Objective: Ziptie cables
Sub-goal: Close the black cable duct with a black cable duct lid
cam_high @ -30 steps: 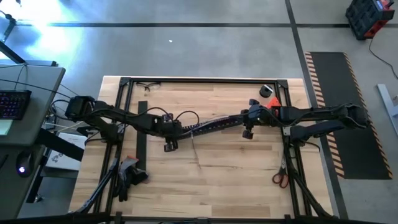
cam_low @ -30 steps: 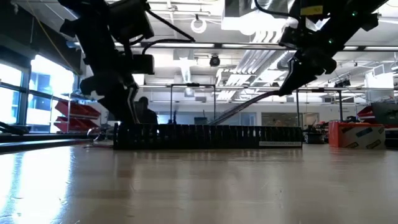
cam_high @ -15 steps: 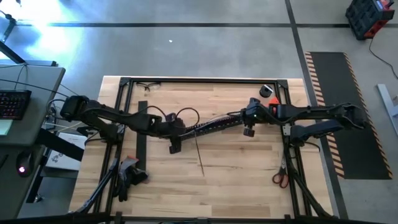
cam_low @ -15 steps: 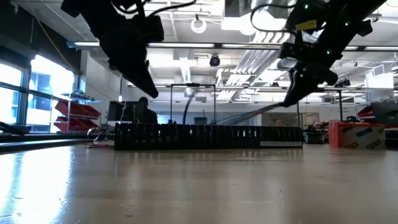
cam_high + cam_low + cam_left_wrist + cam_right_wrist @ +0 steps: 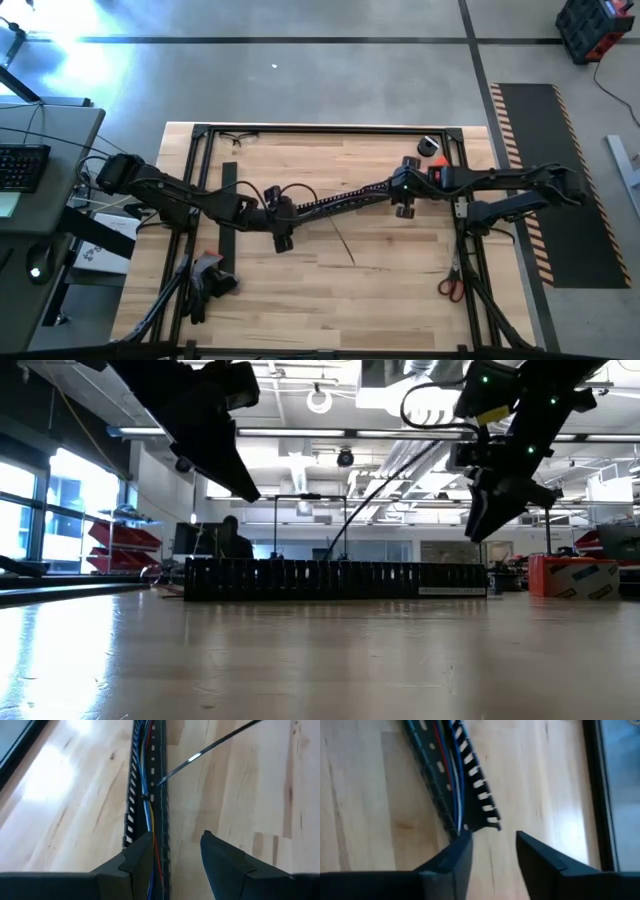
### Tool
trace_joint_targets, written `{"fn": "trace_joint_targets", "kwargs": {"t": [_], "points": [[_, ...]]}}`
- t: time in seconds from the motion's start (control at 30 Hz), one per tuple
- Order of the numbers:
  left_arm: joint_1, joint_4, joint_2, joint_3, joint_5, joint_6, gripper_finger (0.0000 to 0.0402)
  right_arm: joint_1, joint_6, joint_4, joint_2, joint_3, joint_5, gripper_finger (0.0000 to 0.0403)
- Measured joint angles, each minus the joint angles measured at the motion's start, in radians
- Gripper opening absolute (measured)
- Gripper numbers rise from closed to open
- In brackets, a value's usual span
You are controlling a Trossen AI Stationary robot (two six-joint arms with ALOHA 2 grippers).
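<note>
Cables (image 5: 148, 795) lie bunched inside the slotted black duct (image 5: 340, 203) across the middle of the table (image 5: 400, 290), and I see a zip tie (image 5: 210, 746) already looped round them, its long tail sticking up toward 5 o'clock. I judge cinching and trimming remain. My left gripper (image 5: 175, 852) hovers over the duct's 9 o'clock end, jaws parted and holding nothing; my right gripper (image 5: 492, 847) hangs over the 3 o'clock end, likewise agape and empty. Scissors (image 5: 450, 285) wait at 4 o'clock; the duct's walls crowd any grasp.
</note>
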Motion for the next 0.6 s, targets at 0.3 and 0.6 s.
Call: {"fn": "trace_joint_targets", "kwargs": {"t": [0.3,0.6], "points": [[0.000,0.003,0.005,-0.006,0.043,-0.063,0.0145,0.001,-0.042,0.192,-0.007,-0.028,-0.260,0.0220],[0.028,0.084,0.068,-0.108,0.056,-0.120,0.0145,-0.039,-0.020,0.482,-0.005,-0.230,-0.270,0.0209]]}}
